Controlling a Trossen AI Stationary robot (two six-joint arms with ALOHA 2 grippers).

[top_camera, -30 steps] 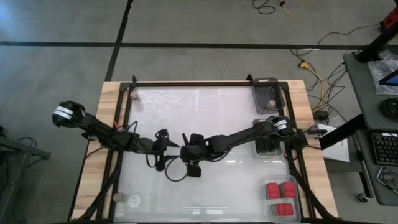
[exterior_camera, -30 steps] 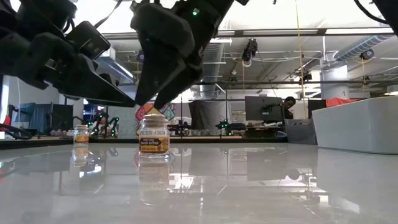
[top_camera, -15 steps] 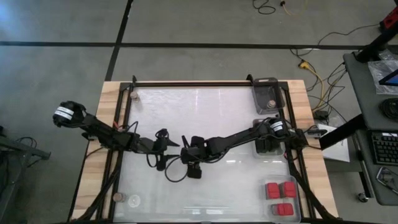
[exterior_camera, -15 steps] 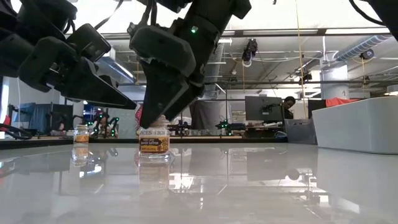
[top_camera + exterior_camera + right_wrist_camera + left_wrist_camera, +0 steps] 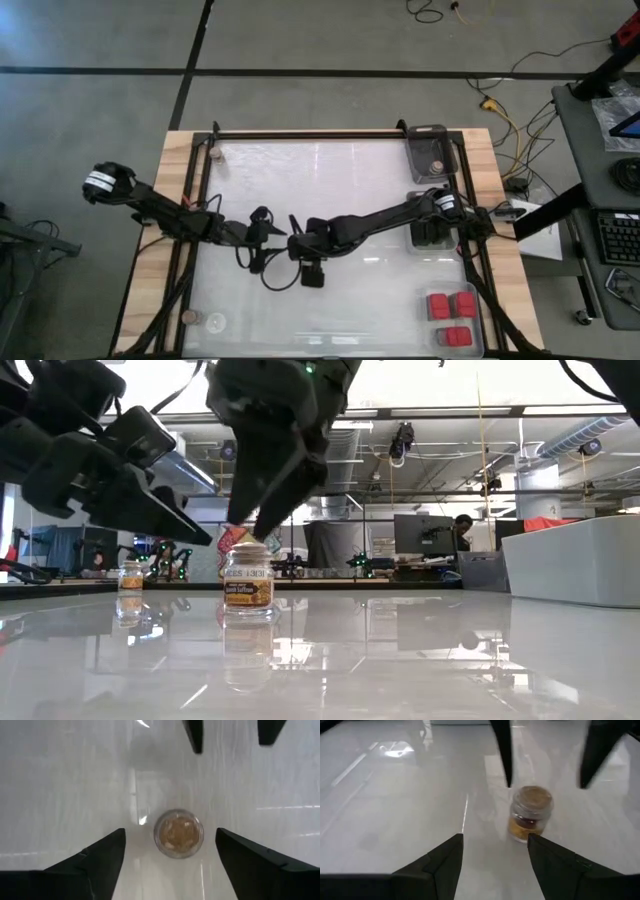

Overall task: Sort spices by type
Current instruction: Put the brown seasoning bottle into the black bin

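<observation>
I saw the right gripper [image 5: 170, 862] spread wide directly above the jar [image 5: 178, 833]; the left gripper [image 5: 495, 857] waited beside it, parted, empty.

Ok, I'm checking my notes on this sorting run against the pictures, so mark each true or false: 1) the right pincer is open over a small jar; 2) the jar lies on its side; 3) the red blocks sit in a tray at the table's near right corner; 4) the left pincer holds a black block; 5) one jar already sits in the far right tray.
1) True: the right pincer is open, its fingers either side of the small jar.
2) False: it stands upright.
3) True: the red blocks are there.
4) False: the left pincer is open and empty, beside the jar.
5) True: a jar lies in the far right tray.
</observation>
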